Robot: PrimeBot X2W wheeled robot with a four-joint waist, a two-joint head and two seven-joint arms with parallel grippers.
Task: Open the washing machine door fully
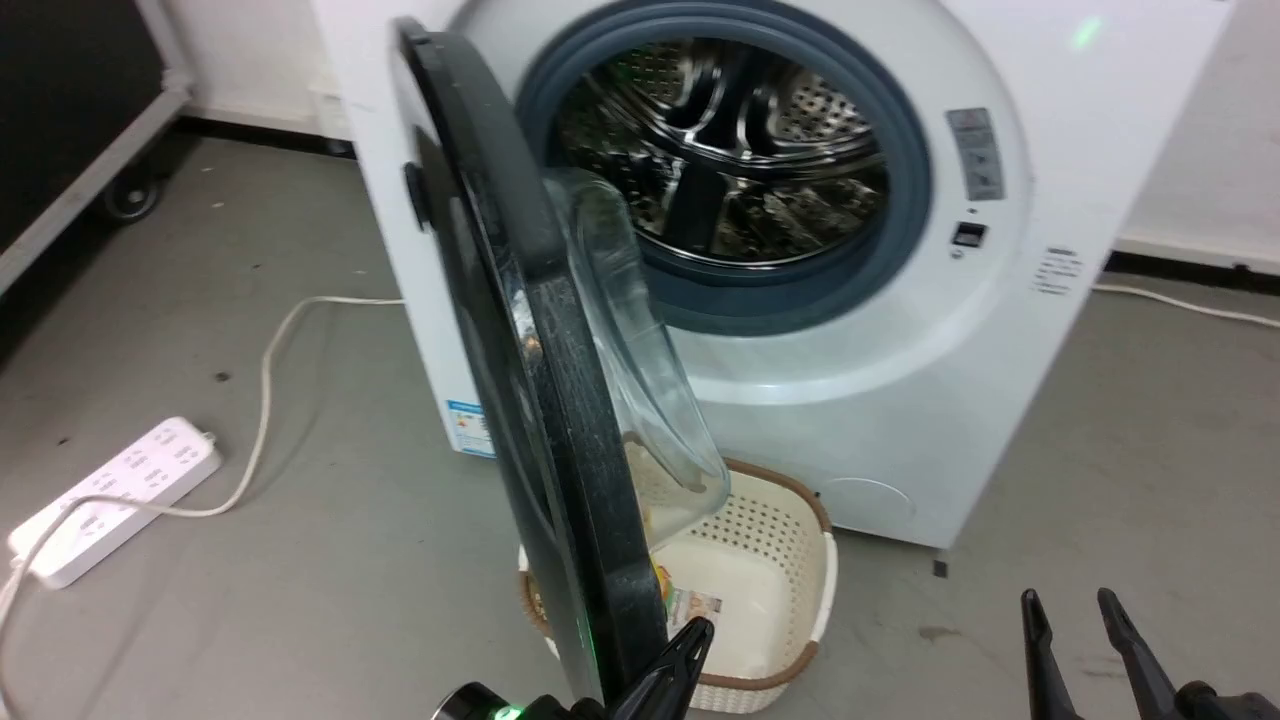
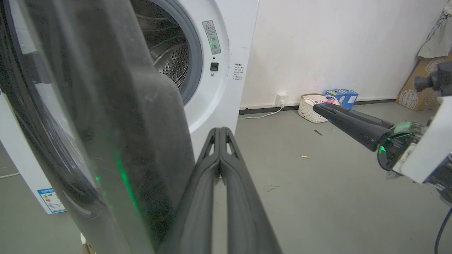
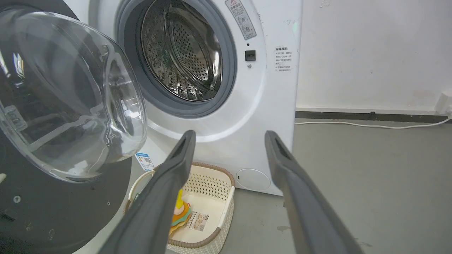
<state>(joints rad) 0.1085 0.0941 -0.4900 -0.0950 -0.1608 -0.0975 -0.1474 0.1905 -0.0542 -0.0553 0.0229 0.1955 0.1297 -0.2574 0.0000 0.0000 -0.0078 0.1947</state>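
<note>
Standing ajar, glossy black washing machine door, clear bowl, perhaps dusty

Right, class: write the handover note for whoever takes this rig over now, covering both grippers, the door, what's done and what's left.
Left gripper: shut, empty, tips beside the inner side of the washing machine door at its lower rim; contact unclear.
Right gripper: open, empty, off to the right of the door.
Door stands roughly halfway open, with the washing machine drum exposed and a cream basket at its foot.
Done: unlatched, swung out.
Left: probably push it wider with the left gripper.
</note>
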